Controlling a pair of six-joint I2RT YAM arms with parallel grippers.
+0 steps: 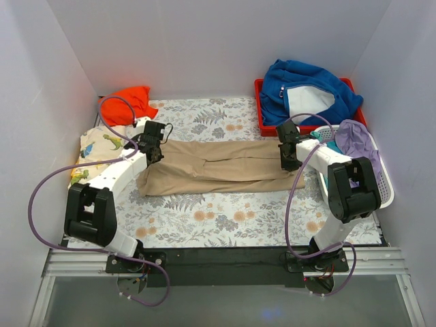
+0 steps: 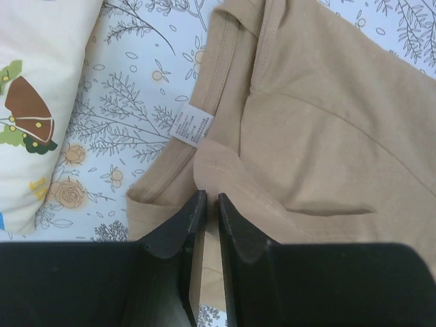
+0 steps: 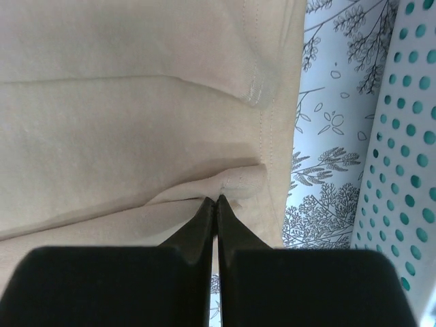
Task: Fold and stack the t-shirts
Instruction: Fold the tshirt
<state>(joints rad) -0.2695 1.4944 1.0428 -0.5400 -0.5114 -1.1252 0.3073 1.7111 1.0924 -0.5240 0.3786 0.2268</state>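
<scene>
Near edge of table [image 1: 218,225], flowered cover: both arm bases bolted side by side.

Further in, across the middle of the table: tan t-shirt [image 1: 218,167], lying flat, folded lengthwise into a long band, collar end to the left.

At that collar end: left fingers [image 2: 208,199] almost closed, hovering above a fold of the tan cloth just below the neck label [image 2: 192,126].

At the opposite end: right fingers [image 3: 216,199] pressed together on a pucker of the same cloth, close to the stitched hem and just beside white perforated basket [image 1: 385,184]. Purple cloth [image 1: 354,139] heaped in that basket.

At the table's left edge: cream dinosaur t-shirt [image 1: 95,153], crumpled, near the tan collar but apart from it, with flowered cover showing between.

Beyond, far left corner: orange t-shirt [image 1: 128,104], bunched, unfolded.

Far right corner: red bin [image 1: 259,112], filled by blue fleece [image 1: 306,92] with grey lining showing.
</scene>
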